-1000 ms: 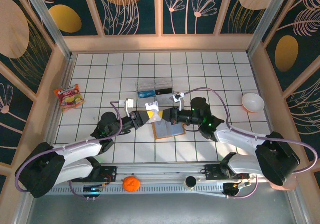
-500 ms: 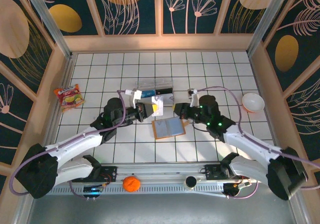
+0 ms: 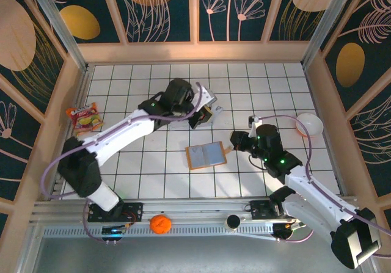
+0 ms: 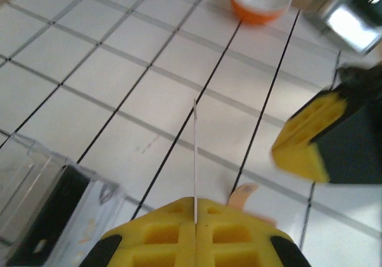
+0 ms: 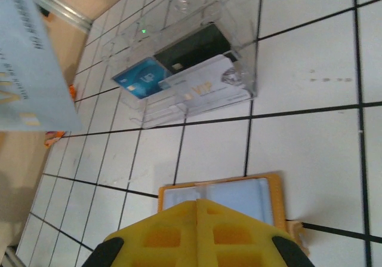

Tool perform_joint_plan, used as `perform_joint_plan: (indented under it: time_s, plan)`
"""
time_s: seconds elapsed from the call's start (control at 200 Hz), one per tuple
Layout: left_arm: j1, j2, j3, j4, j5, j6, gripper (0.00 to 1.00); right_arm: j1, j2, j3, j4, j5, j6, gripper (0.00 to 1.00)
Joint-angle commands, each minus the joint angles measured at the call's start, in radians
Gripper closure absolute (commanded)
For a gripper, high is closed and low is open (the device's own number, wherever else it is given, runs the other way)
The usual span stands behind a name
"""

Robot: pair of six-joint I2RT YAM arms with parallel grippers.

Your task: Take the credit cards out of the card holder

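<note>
Credit card (image 5: 30,58) is out of the card holder (image 3: 206,155) and over by the clear box (image 5: 185,70).
In the top view my left gripper (image 4: 195,204), clamped on that card, has swung from centre frame to upper centre. The holder lies open at centre, untouched. Just right of it my right gripper (image 3: 237,141) has backed off, pinched shut on nothing. One card freed, I judge; whether more remain in the pockets I cannot tell.

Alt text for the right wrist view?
A clear plastic box on white tiles holds a blue card, a dark card and a white card; nearer, the orange card holder lies open. The right gripper is shut at the bottom edge; a pale blue card sits in the upper left corner.
</note>
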Motion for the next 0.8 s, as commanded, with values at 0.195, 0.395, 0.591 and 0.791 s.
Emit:
perform_joint_plan:
  time_s: [0.195, 0.395, 0.591, 0.791]
  plan:
    - [0.0, 0.312, 0.434, -0.46, -0.21, 0.418, 1.0, -0.04, 0.003, -0.015, -0.037, -0.004, -0.005, 0.95]
    - [0.0, 0.41, 0.551, -0.521, -0.238, 0.507, 1.0, -0.091, 0.022, -0.01, -0.07, -0.019, -0.027, 0.95]
    - [0.0, 0.401, 0.425, -0.439, -0.321, 0.562, 1.0, -0.127, 0.057, -0.024, -0.052, -0.032, -0.021, 0.96]
    - [-0.001, 0.387, 0.336, -0.375, -0.329, 0.579, 1.0, -0.15, 0.094, -0.024, -0.038, -0.05, -0.027, 0.96]
